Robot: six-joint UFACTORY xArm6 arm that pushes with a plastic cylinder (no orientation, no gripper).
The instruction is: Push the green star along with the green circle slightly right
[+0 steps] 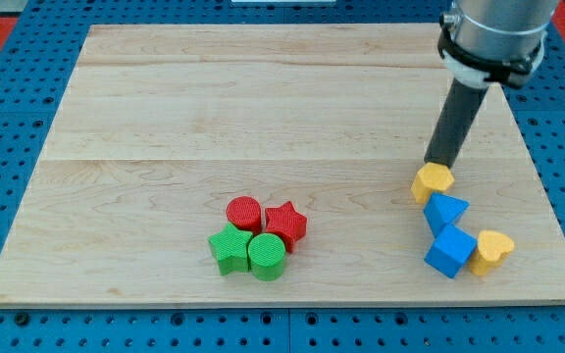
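The green star and the green circle lie side by side near the view's bottom centre of the wooden board, touching each other. A red circle and a red star sit just above them, touching them. My tip is far to the view's right, at the top edge of a yellow hexagon block, well away from the green blocks.
Below the yellow hexagon lie a blue triangle, a blue cube and a yellow heart, clustered near the board's right bottom corner. The board's edges border a blue perforated surface.
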